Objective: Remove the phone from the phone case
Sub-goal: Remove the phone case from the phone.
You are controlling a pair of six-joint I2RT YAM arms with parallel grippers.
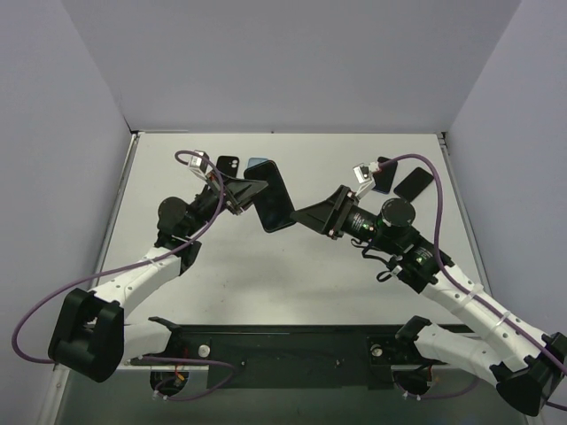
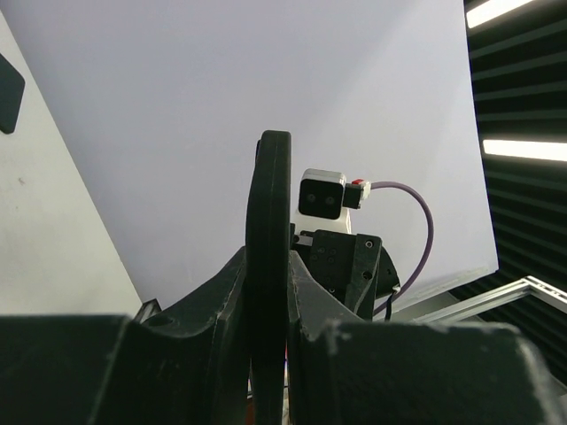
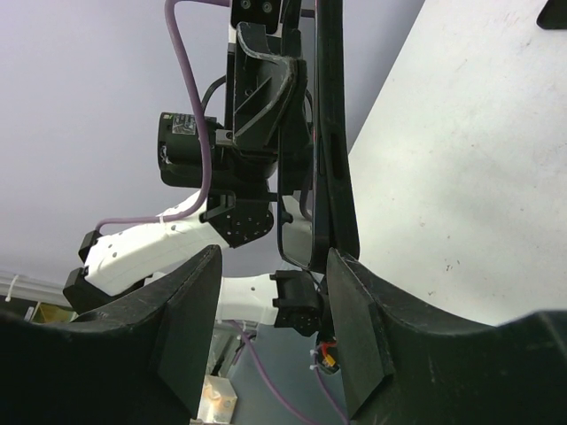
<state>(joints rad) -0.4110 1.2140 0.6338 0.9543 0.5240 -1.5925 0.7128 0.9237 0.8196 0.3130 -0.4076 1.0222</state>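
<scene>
My left gripper point(image 1: 252, 191) is shut on a dark phone in its black case point(image 1: 275, 204) and holds it above the middle of the table. In the left wrist view the cased phone point(image 2: 270, 221) stands edge-on, clamped between the fingers point(image 2: 267, 266). My right gripper point(image 1: 298, 215) is open at the phone's right end. In the right wrist view its jaws point(image 3: 275, 257) straddle that end. The case point(image 3: 335, 133) lies against the right finger, and the glassy phone point(image 3: 295, 208) shows a small gap from the case there.
At the back of the table lie a black case point(image 1: 229, 164), a dark phone point(image 1: 384, 177) and another black phone or case point(image 1: 414, 182). White walls close in the table point(image 1: 221, 274) on three sides. Purple cables loop off both wrists.
</scene>
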